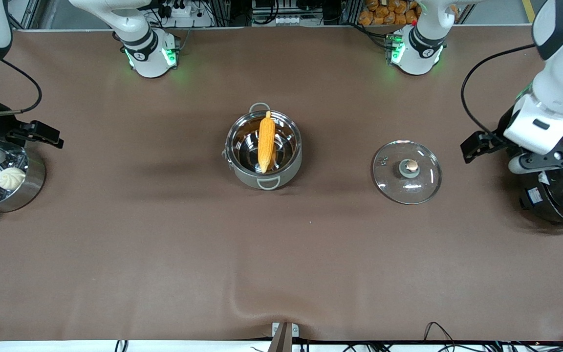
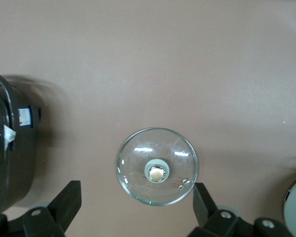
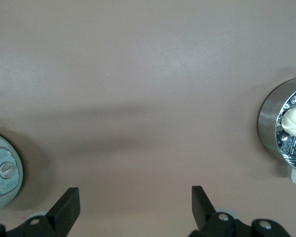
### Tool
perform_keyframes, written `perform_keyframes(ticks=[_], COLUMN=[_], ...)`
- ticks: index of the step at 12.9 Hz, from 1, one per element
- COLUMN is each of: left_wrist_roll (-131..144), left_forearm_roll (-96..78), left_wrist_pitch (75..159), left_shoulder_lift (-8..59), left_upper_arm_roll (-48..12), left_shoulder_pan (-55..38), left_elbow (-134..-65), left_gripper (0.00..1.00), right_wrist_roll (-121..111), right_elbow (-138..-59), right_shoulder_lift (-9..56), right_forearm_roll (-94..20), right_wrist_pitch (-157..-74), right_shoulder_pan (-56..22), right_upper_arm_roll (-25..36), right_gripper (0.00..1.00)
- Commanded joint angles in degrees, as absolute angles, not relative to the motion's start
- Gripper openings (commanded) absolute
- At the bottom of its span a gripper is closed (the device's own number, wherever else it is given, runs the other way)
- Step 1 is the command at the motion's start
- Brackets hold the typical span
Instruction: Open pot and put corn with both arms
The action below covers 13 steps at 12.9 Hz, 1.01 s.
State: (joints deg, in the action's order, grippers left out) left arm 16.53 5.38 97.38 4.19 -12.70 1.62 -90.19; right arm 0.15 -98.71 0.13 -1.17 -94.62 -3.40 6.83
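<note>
**Corn in the open pot, lid set aside, both hands spread**

The round shiny stainless-steel pot [image 1: 264, 150] with two grey loop handles is seen uncovered at the middle of the brown surface [image 1: 164, 254]. The orange-yellow corn cob [image 1: 266, 142] is lodged in it, one end propped on the rim nearest the robots' bases and the other end down in the bowl (a reflection of it is seen on the steel wall).

The clear glass lid [image 1: 406, 171] with its copper-coloured knob is laid flat on the surface beside the pot, toward the left arm's end, apart from it.

The left hand [image 2: 137, 210] is held in the air over the surface between the lid and the big black cooker [image 1: 562, 198], its fingers [image 2: 64, 202] spread wide and empty.

The right hand [image 3: 135, 210] is held up at the right arm's end, close to the steel steamer pot [image 1: 3, 181] holding a white bun [image 1: 11, 178]; its fingers [image 3: 65, 206] are likewise parted, with nothing between them.
</note>
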Motion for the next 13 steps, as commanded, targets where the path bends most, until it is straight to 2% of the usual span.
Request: perform_keyframes(ticks=[1, 6, 13], left_wrist_roll=[13.1, 7.6, 6.5], left_forearm_roll=[4.1, 2.5, 2.1], left_wrist_pitch=[94.8, 92.8, 91.6], left_shoulder_lift=[1.8, -0.3, -1.0], left_upper_arm_roll=[-12.8, -13.0, -12.8], left_shoulder_pan=[2.8, 5.7, 6.2], left_elbow=[-90.4, -90.3, -90.6], left_gripper=[1.00, 1.00, 1.00], right_wrist_roll=[1.3, 0.7, 0.8], right_elbow=[-98.2, -97.9, -96.1], right_shoulder_lift=[-0.9, -1.3, -1.6], right_forearm_roll=[-1.4, -1.6, -1.8], right_wrist_pitch=[-92.4, -88.6, -88.4], right_shoulder_pan=[-3.9, -3.9, -3.9], right_upper_arm_roll=[6.9, 6.9, 6.9], right_gripper=[1.00, 1.00, 1.00])
